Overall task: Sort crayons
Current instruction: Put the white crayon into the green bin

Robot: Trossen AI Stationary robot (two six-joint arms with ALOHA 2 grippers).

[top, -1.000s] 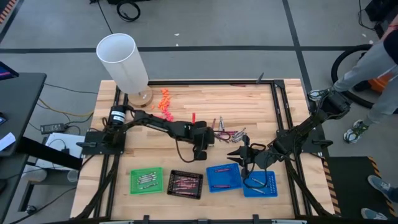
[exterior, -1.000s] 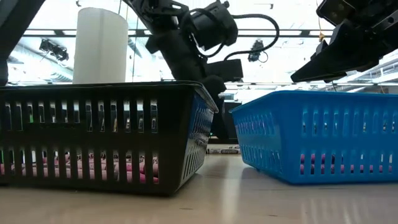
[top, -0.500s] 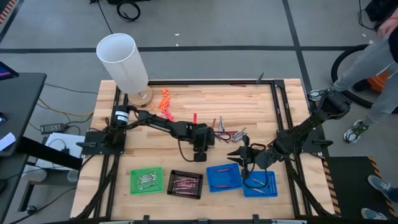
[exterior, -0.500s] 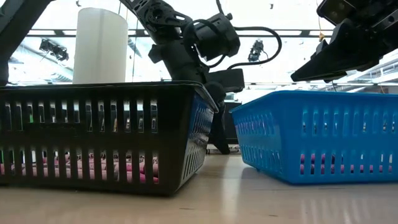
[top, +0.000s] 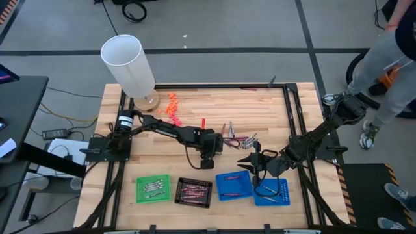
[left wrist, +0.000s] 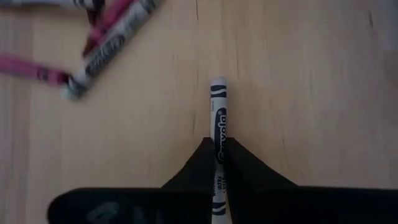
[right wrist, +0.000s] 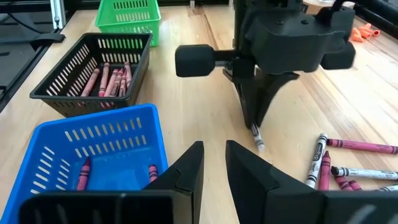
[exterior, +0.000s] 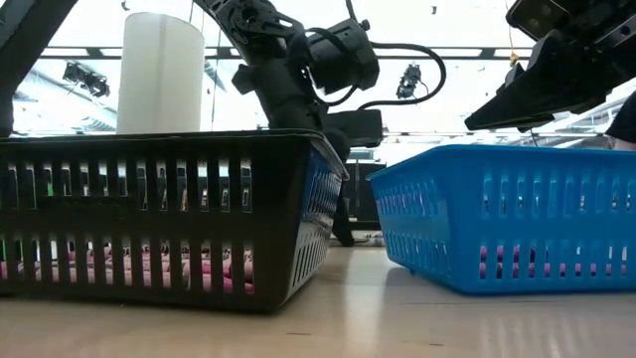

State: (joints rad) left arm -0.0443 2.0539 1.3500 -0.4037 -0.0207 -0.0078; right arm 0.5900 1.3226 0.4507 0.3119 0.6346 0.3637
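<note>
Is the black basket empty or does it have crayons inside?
Not empty. The black basket holds several reddish crayons lying inside it.

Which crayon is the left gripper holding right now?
The silver-grey crayon on its own, pinched by the left gripper; the other loose crayons lie untouched in a heap.

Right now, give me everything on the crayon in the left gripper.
The silver-grey crayon is a thin stick in a paper wrapper with dark bands and dark lettering along it. The left gripper is shut on it, one finger on each side, and less than half of the crayon sticks out past the fingertips. In the right wrist view it is about flat at the wooden table, beside the loose crayons; contact with the table cannot be told.
</note>
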